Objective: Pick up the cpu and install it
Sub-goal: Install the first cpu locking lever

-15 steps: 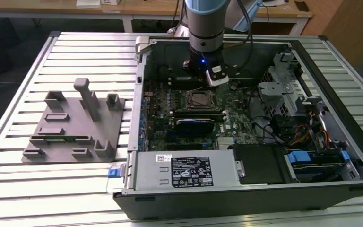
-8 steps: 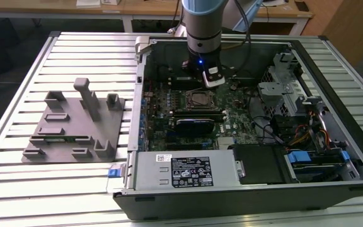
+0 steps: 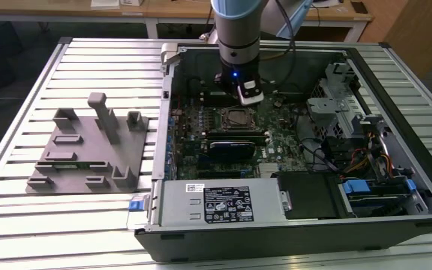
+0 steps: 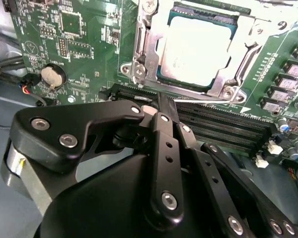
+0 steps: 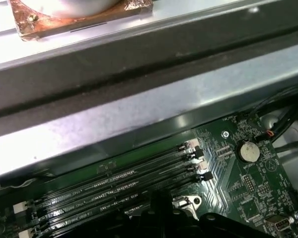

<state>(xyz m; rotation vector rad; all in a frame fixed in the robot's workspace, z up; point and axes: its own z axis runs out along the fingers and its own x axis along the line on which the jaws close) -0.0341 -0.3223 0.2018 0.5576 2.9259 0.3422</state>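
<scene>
An open computer case (image 3: 298, 140) lies on the slatted desk (image 3: 66, 225), the arm poised over its motherboard (image 4: 64, 39). The end effector (image 4: 161, 106), fingers pressed together and empty, hovers beside the socket (image 4: 144, 49). The cpu (image 4: 196, 54) already sits seated there, its retention frame apparently latched.

Worktop (image 3: 21, 225): slatted metal, carrying everything.
Computer case (image 3: 291, 239): open, green motherboard (image 3: 201, 121) inside.
Power-supply box (image 3: 216, 205): grey, labelled, at the case's near edge.
Grey fixture tray (image 3: 81, 149): beside the case, on the exterior view's left.
</scene>
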